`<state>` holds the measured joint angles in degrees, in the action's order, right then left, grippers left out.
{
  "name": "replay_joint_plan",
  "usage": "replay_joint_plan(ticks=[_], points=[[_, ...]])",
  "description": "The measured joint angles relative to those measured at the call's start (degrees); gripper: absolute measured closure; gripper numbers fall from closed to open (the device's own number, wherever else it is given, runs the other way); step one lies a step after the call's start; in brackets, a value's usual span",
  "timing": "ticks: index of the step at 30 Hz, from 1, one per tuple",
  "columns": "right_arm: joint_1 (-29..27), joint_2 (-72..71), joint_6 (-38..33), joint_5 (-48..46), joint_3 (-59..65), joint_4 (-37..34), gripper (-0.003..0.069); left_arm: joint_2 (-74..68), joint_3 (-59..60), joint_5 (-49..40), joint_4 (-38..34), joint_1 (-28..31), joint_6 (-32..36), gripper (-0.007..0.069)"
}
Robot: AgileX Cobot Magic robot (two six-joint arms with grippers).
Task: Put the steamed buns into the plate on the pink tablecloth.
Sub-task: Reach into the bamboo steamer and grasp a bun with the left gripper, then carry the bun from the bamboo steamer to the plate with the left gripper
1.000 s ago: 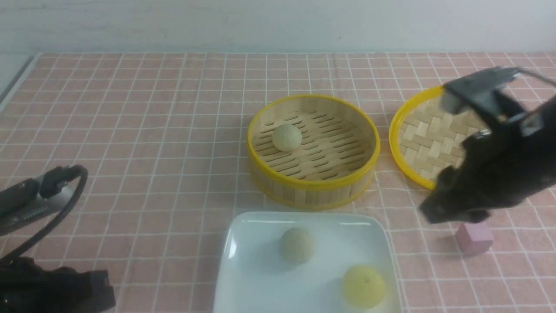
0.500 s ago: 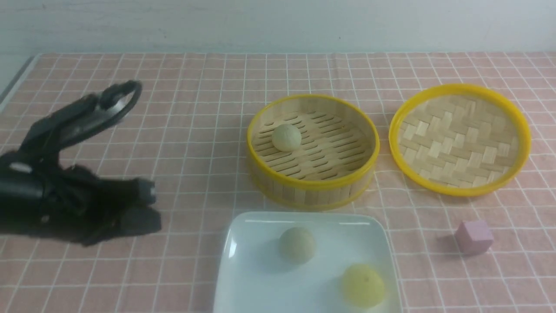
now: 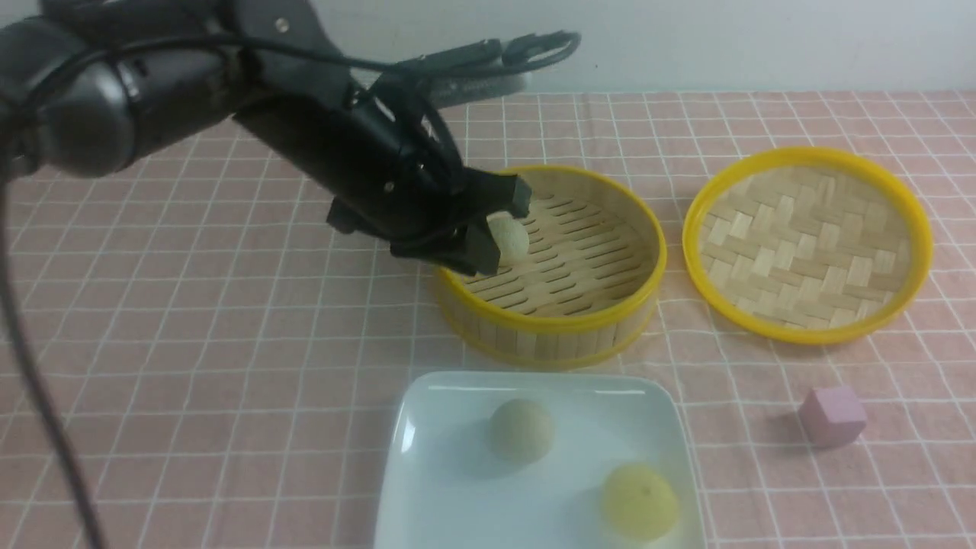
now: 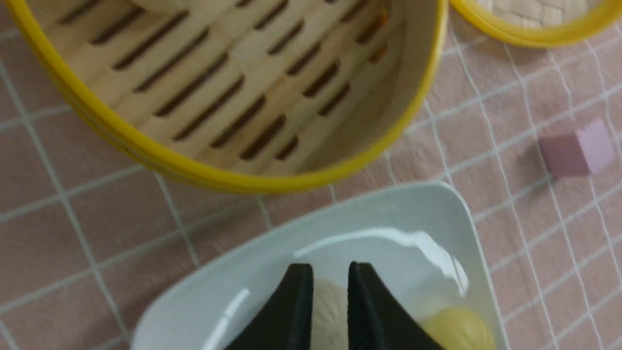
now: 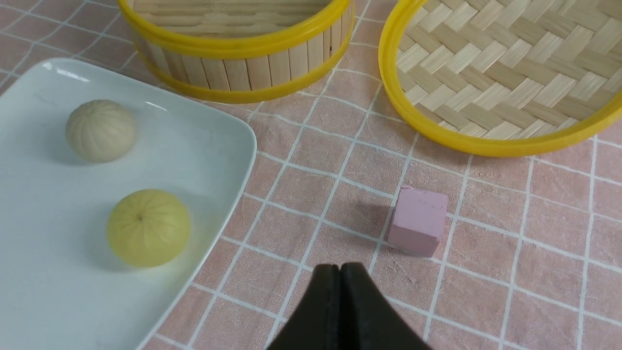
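A pale beige steamed bun (image 3: 521, 431) and a yellow-green one (image 3: 639, 502) lie on the white square plate (image 3: 450, 473) on the pink tablecloth (image 3: 229, 343). Another beige bun (image 3: 514, 236) sits inside the bamboo steamer basket (image 3: 549, 335). My left gripper (image 3: 502, 231) hangs over the basket's left side, its fingers well above that bun, jaws a little apart and gripping nothing. In the left wrist view its fingertips (image 4: 296, 301) show a narrow gap. My right gripper (image 5: 341, 272) is shut and empty, well above the cloth beside the plate (image 5: 48, 204).
A woven, yellow-rimmed lid (image 3: 808, 244) lies to the right of the basket. A small pink cube (image 3: 831, 415) rests on the cloth right of the plate, just ahead of the right gripper in its wrist view (image 5: 418, 221). The left arm's cable arcs above the basket.
The left arm has swung from the near left up and across to the basket, its jaws parting slightly. The right arm has pulled back out of the front view and shut.
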<state>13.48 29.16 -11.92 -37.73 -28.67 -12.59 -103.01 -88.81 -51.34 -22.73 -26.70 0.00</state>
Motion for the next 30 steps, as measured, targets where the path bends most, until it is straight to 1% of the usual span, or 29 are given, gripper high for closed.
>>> replay_joint_plan(ticks=[1,3,4,5,6,7,10,13,16,19,20,22,24,27,30], points=[[0.0,0.0,0.0,0.0,0.0,0.0,0.0659,-1.3,-2.5,-0.3,1.7,0.0,-1.3,0.0445],[0.0,0.0,0.0,0.1,0.0,0.0,0.0657,-6.9,-9.5,-1.4,6.1,0.0,-4.9,0.0373],[0.0,0.0,0.0,0.1,0.0,0.0,0.0657,-7.3,-10.0,-1.6,6.5,0.0,-5.3,0.0366],[0.0,0.0,0.0,0.1,0.0,0.0,0.0657,-8.9,-12.6,-1.6,8.0,0.0,-6.0,0.0341],[0.0,0.0,0.0,0.2,0.0,0.0,0.0655,-12.3,-16.4,-1.6,10.3,0.0,-6.8,0.0287],[0.0,0.0,0.0,0.2,0.0,0.0,0.0655,-13.4,-18.0,-1.5,11.1,0.0,-7.0,0.0267],[0.0,0.0,0.0,0.2,0.0,0.0,0.0654,-18.7,-22.9,-0.4,12.8,0.0,-7.2,0.0228],[0.0,0.0,0.0,0.4,0.0,0.0,0.0653,-22.5,-24.9,1.9,12.7,0.0,-7.2,0.0229],[0.0,0.0,0.0,0.4,0.0,0.0,0.0650,-25.1,-25.2,4.1,12.7,0.0,-7.2,0.0259],[0.0,0.0,0.0,0.4,0.0,0.0,0.0645,-27.6,-25.2,5.4,12.7,0.0,-7.4,0.0389],[0.0,0.0,0.0,0.4,0.0,0.0,0.0644,-27.8,-25.2,5.5,12.7,0.0,-7.4,0.0400],[0.0,0.0,0.0,0.4,0.0,0.0,0.0643,-28.2,-25.3,5.3,12.8,0.0,-7.4,0.0517],[0.0,0.0,0.0,0.4,0.0,0.0,0.0640,-27.2,-25.6,3.2,11.9,0.0,-7.5,0.0588],[0.0,0.0,0.0,0.4,0.0,0.0,0.0637,-24.2,-25.5,-1.2,11.0,0.0,-7.4,0.0598],[0.0,0.0,0.0,0.4,0.0,0.0,0.0634,-19.1,-25.3,-6.1,11.6,0.0,-7.0,0.0599]])
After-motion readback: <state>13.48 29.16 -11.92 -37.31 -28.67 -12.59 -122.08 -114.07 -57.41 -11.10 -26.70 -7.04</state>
